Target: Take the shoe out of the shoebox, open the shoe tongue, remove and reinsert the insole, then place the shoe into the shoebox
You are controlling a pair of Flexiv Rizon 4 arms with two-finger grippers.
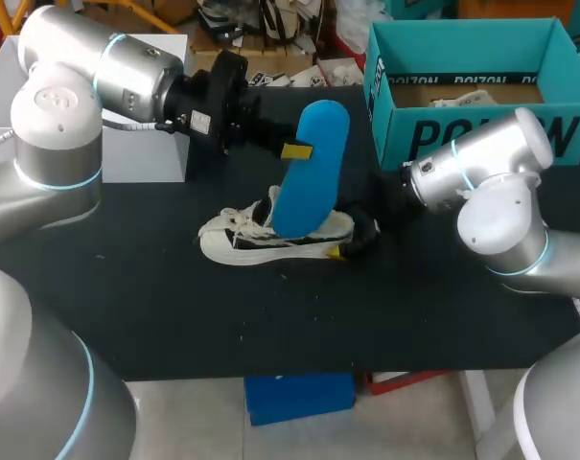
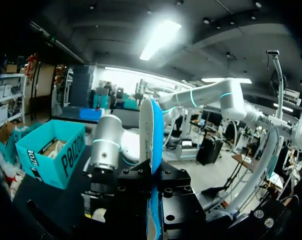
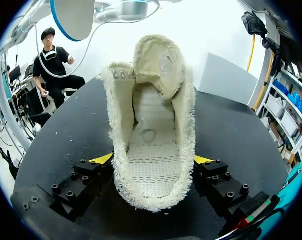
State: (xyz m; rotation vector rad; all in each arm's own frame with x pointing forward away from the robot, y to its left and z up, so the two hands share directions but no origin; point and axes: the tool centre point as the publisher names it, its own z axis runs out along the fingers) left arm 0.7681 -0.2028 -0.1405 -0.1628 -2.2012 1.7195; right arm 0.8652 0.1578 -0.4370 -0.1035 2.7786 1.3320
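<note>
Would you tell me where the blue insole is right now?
Head view: the insole is mid-table, shut in the left gripper, standing above the shoe, left of the shoebox.

The shoe [image 3: 151, 150] lining is rough, fleecy cream pile, and its footbed is perforated. The insole [image 1: 312, 168] is smooth, matt blue. The desk [image 1: 174, 307] is matt black. The shoebox [image 1: 405, 125] is matt teal cardboard. The left arm [image 1: 59, 115] and right arm [image 1: 500, 206] casings are smooth, satin silver.

Ahead of the right claw [image 3: 153, 160], the shoe [image 3: 151, 125] is gaping open; the insole [image 1: 311, 163] is hanging above, perhaps blocking entry.
</note>
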